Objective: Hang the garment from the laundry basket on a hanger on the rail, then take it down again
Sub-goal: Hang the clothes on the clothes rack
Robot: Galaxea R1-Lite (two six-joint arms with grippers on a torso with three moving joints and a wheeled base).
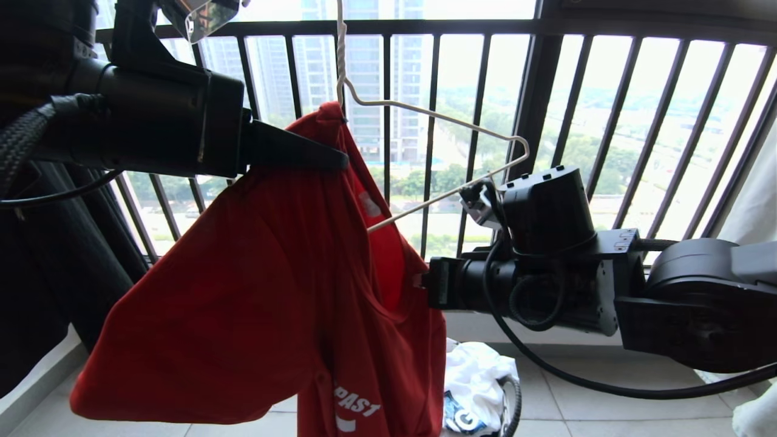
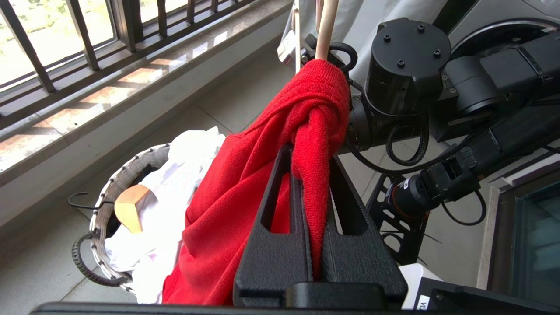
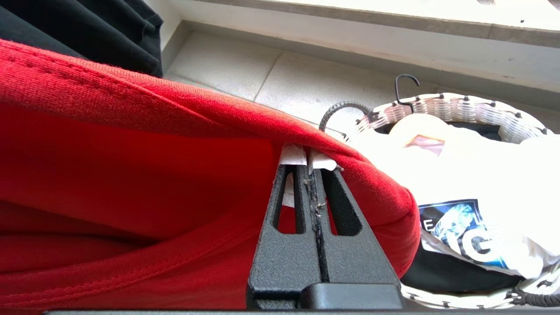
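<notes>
The garment [image 1: 261, 303], a red T-shirt with white lettering, hangs bunched from the left shoulder of the hanger [image 1: 437, 115], a thin pale wire one whose right shoulder is bare. My left gripper [image 1: 337, 161] reaches in from the left just below the hanger's neck. It is shut on a red fold of the garment [image 2: 227, 197], as the left gripper [image 2: 311, 155] shows from the wrist. My right arm [image 1: 546, 279] comes in from the right and its jaws are hidden in the shirt. The right gripper [image 3: 308, 168] is shut, its tips under a fold of the garment [image 3: 131, 175]. The laundry basket [image 1: 515, 403] stands on the floor below. The rail is out of view.
A dark barred window railing [image 1: 546, 121] runs close behind the hanger. White clothes [image 1: 479, 370] and a wooden hanger [image 2: 129, 208] lie in the laundry basket [image 2: 131, 164]. A black garment [image 3: 109, 26] hangs nearby. Pale cloth [image 1: 759, 194] hangs at the far right.
</notes>
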